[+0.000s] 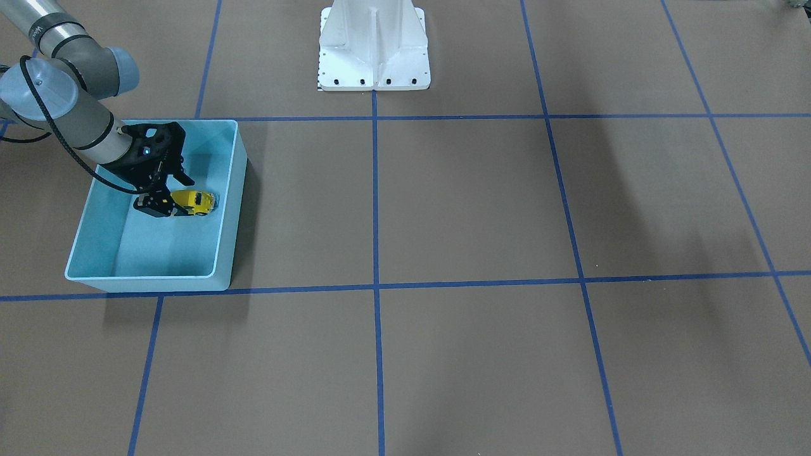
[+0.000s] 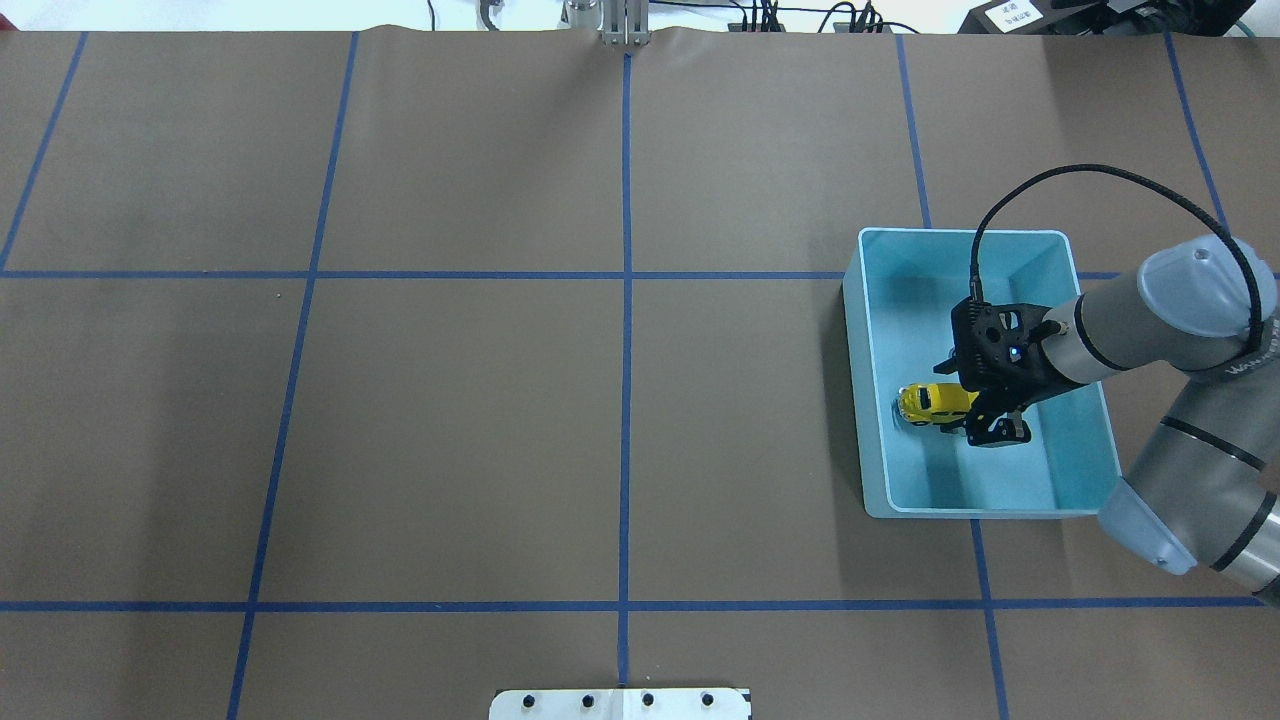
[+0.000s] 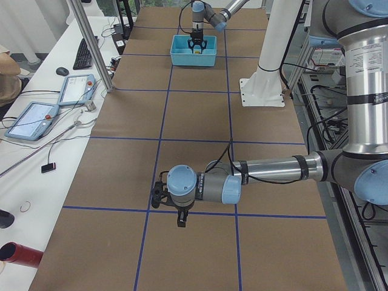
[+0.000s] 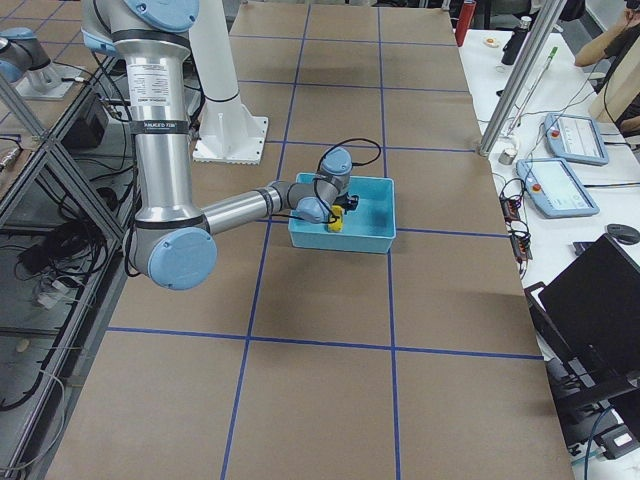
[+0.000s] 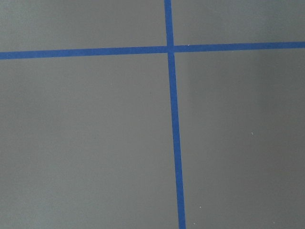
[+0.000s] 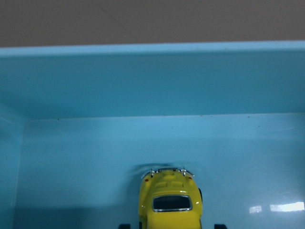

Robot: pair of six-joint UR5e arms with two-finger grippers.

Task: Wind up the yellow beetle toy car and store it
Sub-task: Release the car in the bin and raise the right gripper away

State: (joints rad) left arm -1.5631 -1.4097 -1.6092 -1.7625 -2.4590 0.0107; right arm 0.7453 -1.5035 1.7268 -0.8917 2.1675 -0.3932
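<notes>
Bright even light, soft shadows, slight glare.

A brown-papered table (image 2: 450, 420) spreads out on every side of the right tool (image 2: 972, 405), ruled into large squares by blue tape lines (image 2: 626, 400). Soft, broad shadows lie on it under even light. Past the tool, along the table's far edge, stands a white desk (image 3: 24, 176) with a keyboard (image 3: 81, 53), and a slanted aluminium post (image 3: 91, 45) rises beside it.

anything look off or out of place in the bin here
Nothing stands out. The yellow beetle toy car sits upright inside the blue bin, by the jaws of the right gripper; no damage shows.
</notes>
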